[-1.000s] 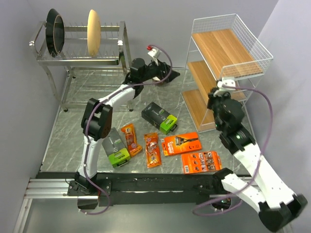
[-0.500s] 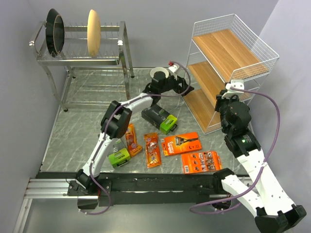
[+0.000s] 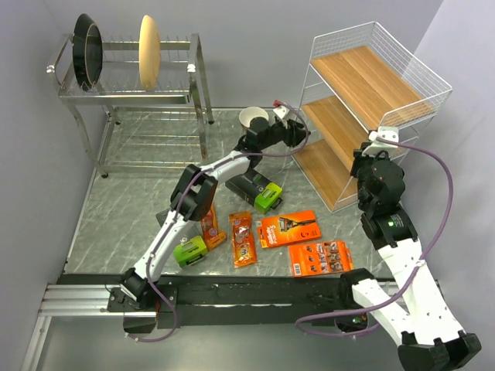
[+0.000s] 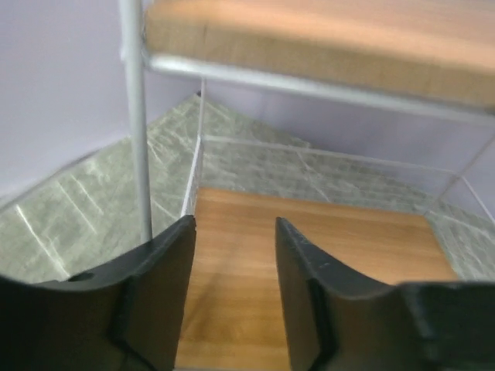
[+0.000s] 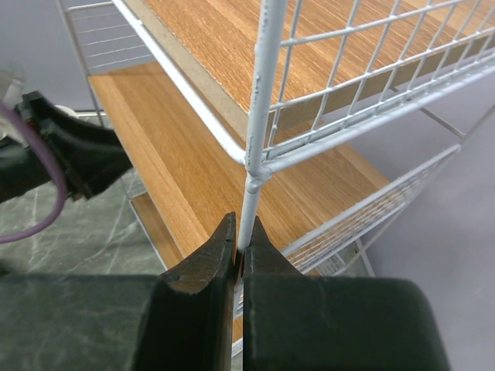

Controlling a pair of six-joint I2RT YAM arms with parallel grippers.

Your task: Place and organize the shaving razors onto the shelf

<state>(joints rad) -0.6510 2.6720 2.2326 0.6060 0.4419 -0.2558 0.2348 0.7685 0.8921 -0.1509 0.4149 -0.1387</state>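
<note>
**Grey marbled table (image 3: pixel 116 201): both claws at shelf (image 3: pixel 370 77), razor packs on table**

Lilac walls behind. The white wire shelf with three wooden boards stands at the far right of the table. A steel dish rack (image 3: pixel 131 97) with plates (image 3: pixel 148 50) stands at the far left.

Left claw (image 4: pixel 234 228): low at the shelf's left side, facing the bottom board. Fingers apart, nothing between them; the board shows through the gap.

Right claw (image 5: pixel 239 232): fingers together, clamped on a white upright wire at the shelf's near corner, below the top tier's wire rim.

Razor packs all lie on the table, left of and nearer than the shelf:
- dark grey box (image 3: pixel 254 188), farthest back
- second grey box (image 3: pixel 186 246), near left
- narrow blister pack (image 3: pixel 207 220), just beside the second grey box
- other blister pack (image 3: pixel 242 238), centre
- flat orange card (image 3: pixel 288 228), right of centre
- second card (image 3: pixel 319 257), right of centre, nearest the edge
</note>
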